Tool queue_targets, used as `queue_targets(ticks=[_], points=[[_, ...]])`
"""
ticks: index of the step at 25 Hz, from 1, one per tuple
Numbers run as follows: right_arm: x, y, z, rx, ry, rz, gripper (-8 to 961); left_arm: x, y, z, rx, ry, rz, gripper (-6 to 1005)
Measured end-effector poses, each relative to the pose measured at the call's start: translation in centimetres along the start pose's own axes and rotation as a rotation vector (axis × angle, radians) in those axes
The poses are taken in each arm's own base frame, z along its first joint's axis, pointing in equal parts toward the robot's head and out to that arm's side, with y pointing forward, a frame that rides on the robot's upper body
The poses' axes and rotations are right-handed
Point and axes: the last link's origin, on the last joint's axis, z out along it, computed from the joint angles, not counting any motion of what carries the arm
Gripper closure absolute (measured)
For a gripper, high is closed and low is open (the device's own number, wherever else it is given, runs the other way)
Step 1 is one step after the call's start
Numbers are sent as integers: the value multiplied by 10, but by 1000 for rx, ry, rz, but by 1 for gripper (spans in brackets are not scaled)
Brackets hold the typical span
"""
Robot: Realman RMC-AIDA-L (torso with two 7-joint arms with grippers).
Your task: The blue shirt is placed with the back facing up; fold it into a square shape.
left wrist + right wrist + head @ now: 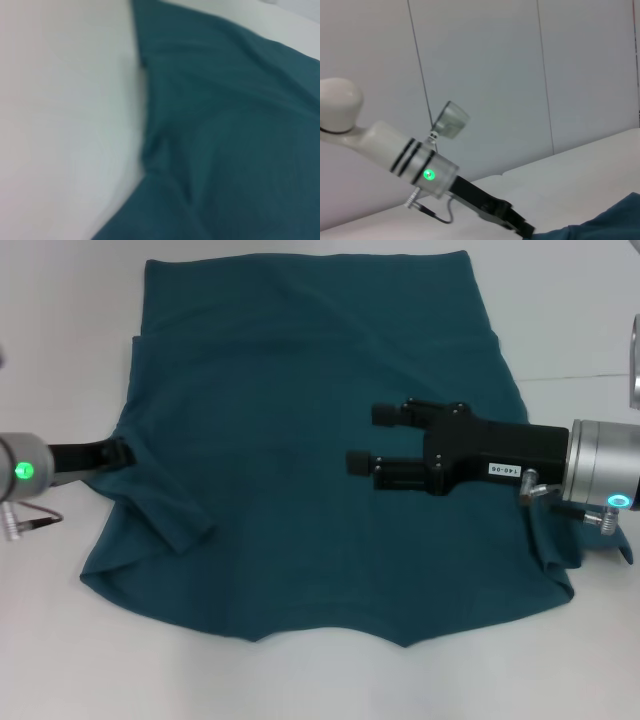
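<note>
**Clerk:** Item one, nearest the head camera: right gripper, black, hovering over the middle of the garment, fingers apart, nothing between them.

**Auditor:** And the garment?

**Clerk:** Blue shirt, one count. Lies flat on the white table, spread across the centre, well within reach of both arms. The far portion appears doubled over, a straight fold edge running across the top. One sleeve on the robot's left is turned inward onto the body; the near edge is the neckline and shoulders.

**Auditor:** Second gripper?

**Clerk:** Left gripper, one count, at the shirt's left edge by the sleeve. Its tips meet the cloth; they are pinched on fabric. The right wrist view shows it low at the shirt's edge.

**Auditor:** Progress?

**Clerk:** By my judgement, early to middle. One cross fold seems made. The right side still bulges out, the outline is a broad trapezoid, not square. Side folds and a final halving remain.

**Auditor:** Totals?

**Clerk:** Shirts, one. Grippers, two. Tables, one.
</note>
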Motion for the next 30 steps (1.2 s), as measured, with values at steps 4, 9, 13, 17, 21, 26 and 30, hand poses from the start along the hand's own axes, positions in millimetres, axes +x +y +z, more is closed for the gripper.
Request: queue_targets(ticks=[4, 9, 13, 17, 21, 26, 30], points=[[-3, 0, 1, -1, -9, -7, 71, 4, -23, -18, -6, -71, -152, 870], [-7, -1, 4, -10, -13, -19, 71, 3, -35, -29, -47, -117, -274, 758], [-8, -1, 4, -11, -14, -31, 72, 0, -35, -25, -58, -130, -318, 468], [-8, 0, 4, -13, -15, -40, 72, -3, -29, -16, -57, -145, -331, 389], [-8, 1, 4, -16, -16, -39, 72, -2, -24, -11, -52, -141, -319, 310], [-7, 2, 3, -21, -17, -36, 72, -2, -21, -5, -40, -128, -312, 183], [-7, 2, 3, -23, -17, -35, 72, -6, -17, 0, -32, -132, -301, 125]])
